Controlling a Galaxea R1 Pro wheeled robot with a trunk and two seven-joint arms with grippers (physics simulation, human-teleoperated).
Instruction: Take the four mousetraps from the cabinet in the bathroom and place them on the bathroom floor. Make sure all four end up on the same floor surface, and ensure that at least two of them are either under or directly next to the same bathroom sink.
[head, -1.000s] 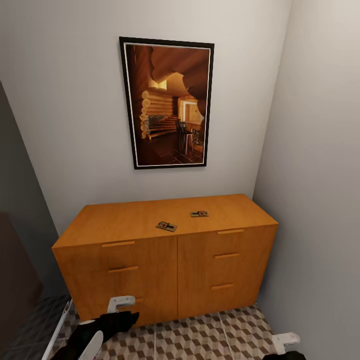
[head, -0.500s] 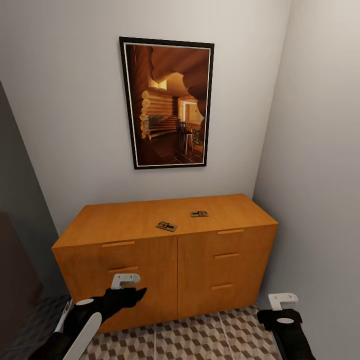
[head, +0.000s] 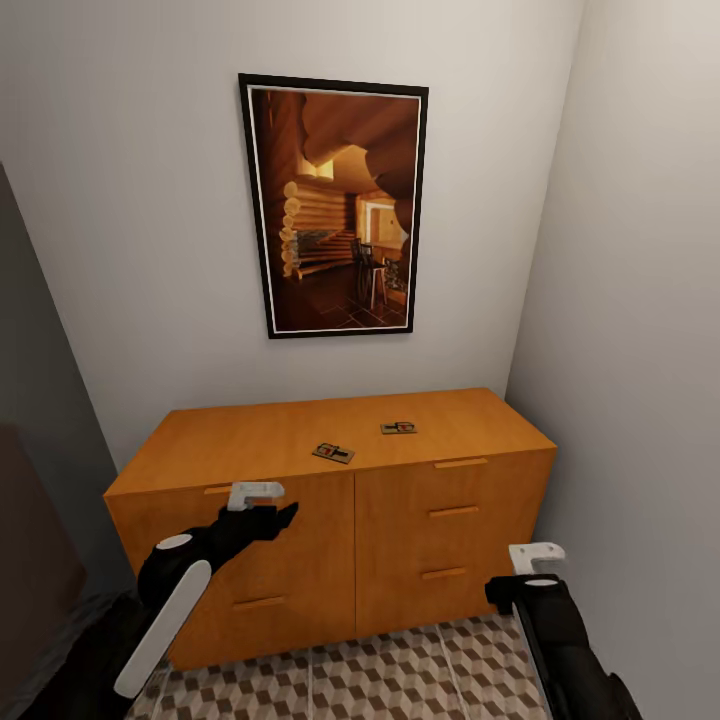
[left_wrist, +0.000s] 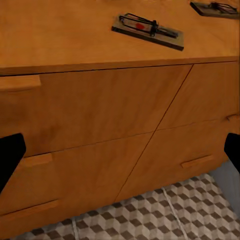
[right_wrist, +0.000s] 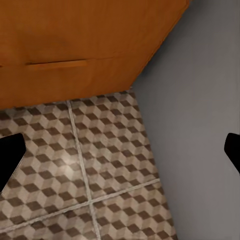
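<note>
left gripper (head: 275, 515) spread wide, empty, level with top drawer of cabinet (head: 300, 545), below top edge. two mousetraps (head: 333, 452) (head: 398, 428) lay flat on cabinet top. risk: fingers could hit edge, or push thin trap away. right gripper (head: 515, 575) wide, empty, over bathroom floor (head: 400, 680).

I see the orange-brown cabinet (head: 330, 520) against the back wall, its flat top carrying two mousetraps. The nearer mousetrap (head: 333, 453) lies close to the front edge, about mid-width, turned at a slant; the farther mousetrap (head: 398, 428) sits a little behind it and to the right, apart from it. The cabinet stands on the bathroom floor (head: 400, 675) of cube-patterned tiles with pale grout.
</note>
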